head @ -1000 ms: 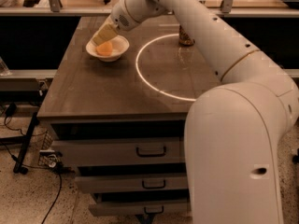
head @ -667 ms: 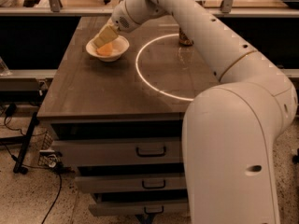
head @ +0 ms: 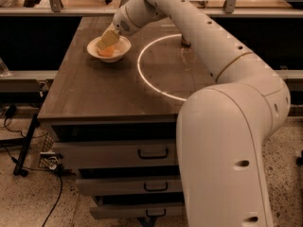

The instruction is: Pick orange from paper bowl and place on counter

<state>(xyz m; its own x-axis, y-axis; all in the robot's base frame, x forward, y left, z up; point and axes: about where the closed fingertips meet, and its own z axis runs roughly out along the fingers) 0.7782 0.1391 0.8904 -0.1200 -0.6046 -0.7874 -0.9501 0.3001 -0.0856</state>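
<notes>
The orange (head: pixel 107 52) lies in the white paper bowl (head: pixel 120 52) at the back left of the counter (head: pixel 94 91). My gripper (head: pixel 107 41) reaches down into the bowl from the right and sits right on top of the orange, covering its upper part. The orange still rests in the bowl. The white arm (head: pixel 199 37) stretches across the counter from the lower right.
A glowing white circle (head: pixel 140 72) is marked on the counter to the right of the bowl. A small dark object (head: pixel 185 43) stands at the back, mostly hidden by the arm. Drawers (head: pixel 152 152) sit below the counter's front edge. Cables (head: pixel 19 155) lie on the floor at left.
The gripper has dipped slightly lower into the bowl onto the orange. The bowl and orange have not moved.
</notes>
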